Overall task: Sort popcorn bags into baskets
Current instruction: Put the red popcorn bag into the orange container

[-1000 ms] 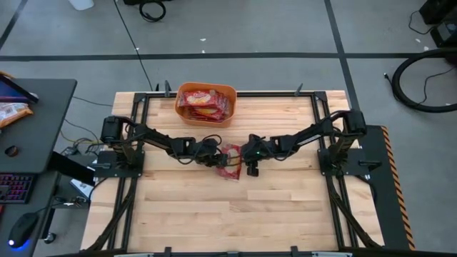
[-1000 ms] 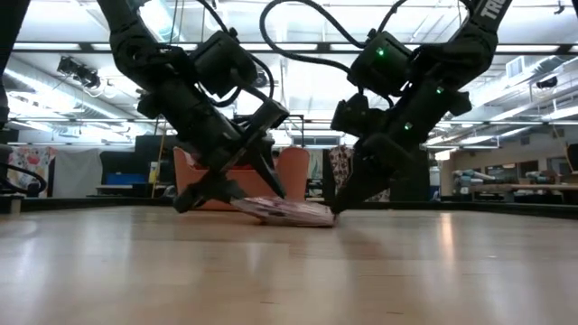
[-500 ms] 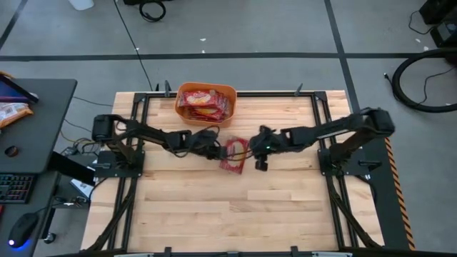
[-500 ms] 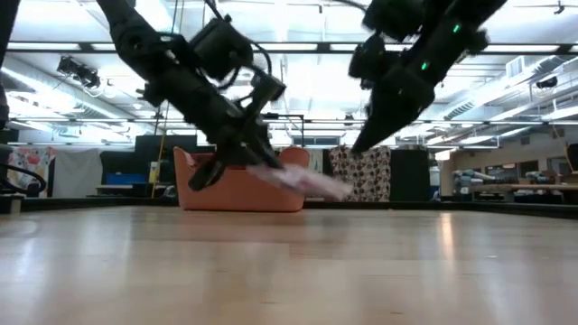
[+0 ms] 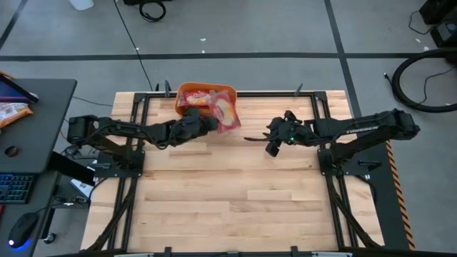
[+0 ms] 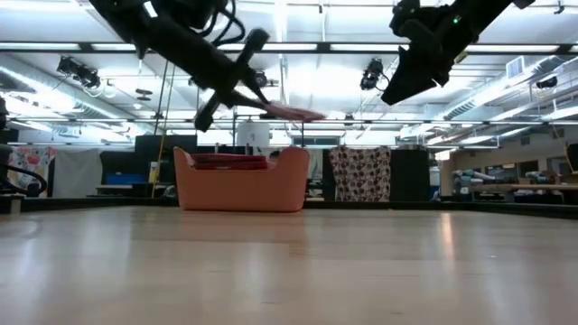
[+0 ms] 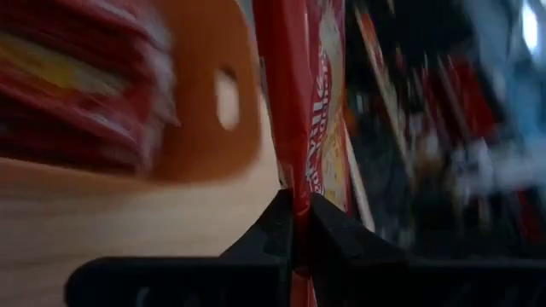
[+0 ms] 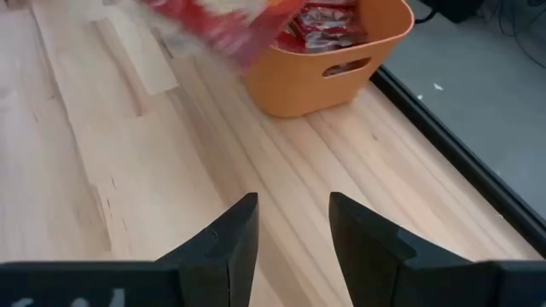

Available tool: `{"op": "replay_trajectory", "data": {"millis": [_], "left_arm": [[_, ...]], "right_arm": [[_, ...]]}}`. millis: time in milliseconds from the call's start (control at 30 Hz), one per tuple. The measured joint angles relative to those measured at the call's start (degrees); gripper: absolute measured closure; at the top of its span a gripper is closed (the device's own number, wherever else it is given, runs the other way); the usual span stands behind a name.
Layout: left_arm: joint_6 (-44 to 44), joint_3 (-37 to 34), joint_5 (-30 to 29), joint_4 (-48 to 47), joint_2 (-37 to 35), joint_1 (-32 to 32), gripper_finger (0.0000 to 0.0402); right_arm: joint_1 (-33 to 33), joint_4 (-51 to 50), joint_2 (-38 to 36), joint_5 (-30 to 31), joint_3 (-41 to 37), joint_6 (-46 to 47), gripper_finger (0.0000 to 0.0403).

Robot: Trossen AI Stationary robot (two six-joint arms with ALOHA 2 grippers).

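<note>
Dark jointed arms, blk cables

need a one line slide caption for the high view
Left gripper carries a popcorn bag over the orange basket of bags; right gripper waits open beside it.

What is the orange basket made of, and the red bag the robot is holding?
The basket looks like smooth moulded plastic: rounded corners, a cut-out handle hole, even orange colour. The red bag in the left gripper seems thin printed film or paper, flat and bending; I can't tell which.
</note>
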Motion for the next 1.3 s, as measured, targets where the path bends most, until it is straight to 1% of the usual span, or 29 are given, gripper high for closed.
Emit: {"op": "replay_trajectory", "data": {"millis": [100, 167, 200, 300, 367, 467, 500, 633, 767, 867, 967, 1100, 1300], "left_arm": [[-10.13, 0.07, -7.99, 0.93, 1.02, 0.53, 0.038], [-16.78, -0.03, -12.14, -0.26, 1.53, 1.14, 0.038], [-19.78, -0.01, -13.48, -0.13, 2.0, 1.56, 0.0379], [-27.43, -0.02, -14.99, -0.95, 2.38, 3.26, 0.0379], [-29.5, 0.01, -17.48, -1.2, 2.51, 3.8, 0.0379], [-29.84, -0.01, -22.81, -1.08, 2.51, 4.85, 0.0379], [-29.87, -0.01, -23.49, -1.22, 2.51, 5.43, 0.0379], [-29.96, -0.01, -23.45, -1.61, 2.51, 7.77, 0.038], [-29.99, 0.01, -23.21, -3.65, 2.51, 8.7, 0.0383], [-29.99, 0.01, -19.51, -6.78, 2.51, 10.26, 0.0382], [-30.08, 0.01, -15.94, -9.59, 2.51, 11.43, 0.0367], [-32.25, 0.01, -15.35, -11.19, 2.51, 11.82, 0.0349], [-32.83, 0.01, -15.37, -10.17, 2.51, 12.01, 0.0344]], "right_arm": [[0.0, 0.43, 0.28, 0.0, -0.04, -0.07, 0.0253], [0.0, 0.72, 0.82, -0.34, -0.08, -0.15, 0.0253], [0.0, 0.77, 1.08, -0.54, -0.09, -0.15, 0.0253], [0.0, 1.44, 1.85, -1.35, -0.09, -0.15, 0.0253], [0.0, 1.63, 2.14, -2.52, -0.09, -0.15, 0.0253], [0.01, 2.55, 2.5, -3.33, -0.09, -0.15, 0.0253], [0.0, 2.85, 2.61, -3.41, -0.09, -0.21, 0.0253], [0.02, 5.09, 2.75, -3.85, -0.09, -2.02, 0.0253], [0.0, 6.44, 2.75, -3.93, -0.09, -3.29, 0.0253], [0.0, 6.95, 2.75, -3.94, -0.09, -3.88, 0.0253], [0.0, 7.07, 2.75, -3.95, -0.09, -4.73, 0.0253], [0.0, 7.2, 2.75, -3.96, -0.09, -5.11, 0.0253], [0.0, 7.34, 2.75, -4.13, -0.09, -5.11, 0.0253]]}}
